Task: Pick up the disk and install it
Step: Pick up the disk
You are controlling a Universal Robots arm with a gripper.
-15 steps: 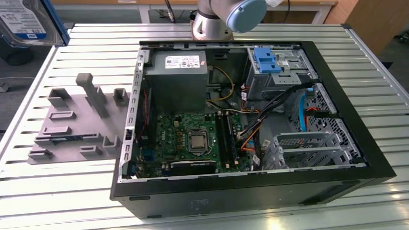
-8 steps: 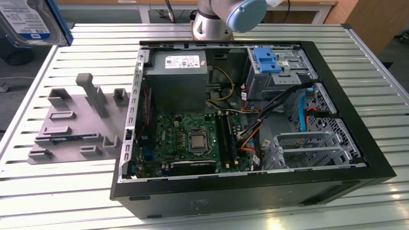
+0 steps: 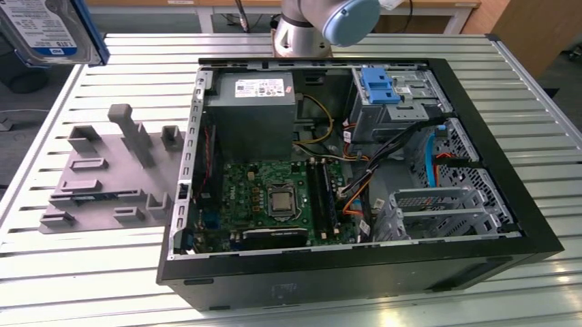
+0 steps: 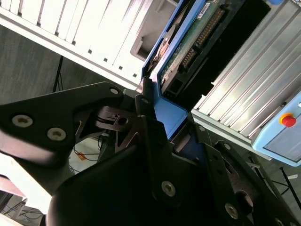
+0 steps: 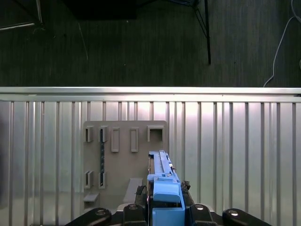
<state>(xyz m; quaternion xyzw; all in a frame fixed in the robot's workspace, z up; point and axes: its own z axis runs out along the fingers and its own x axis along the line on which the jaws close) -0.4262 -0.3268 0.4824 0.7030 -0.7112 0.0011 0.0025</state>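
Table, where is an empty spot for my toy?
The table has bare slats at the exterior view's lower left, between the grey holder plate and the table edge, and a strip on that view's right past the computer case. Inside the case is crowded with cables. The gripper holds the disk.

— Where is the arm?
— In the exterior view the arm (image 3: pixel 309 30) shows as an upright grey joint with a pale blue cap.
— And the tool?
— In both wrist views the tool (image 5: pixel 164 194) (image 4: pixel 165 120) has its black fingers (image 4: pixel 146 123) clamped on the disk (image 5: pixel 161 165), one to each side.
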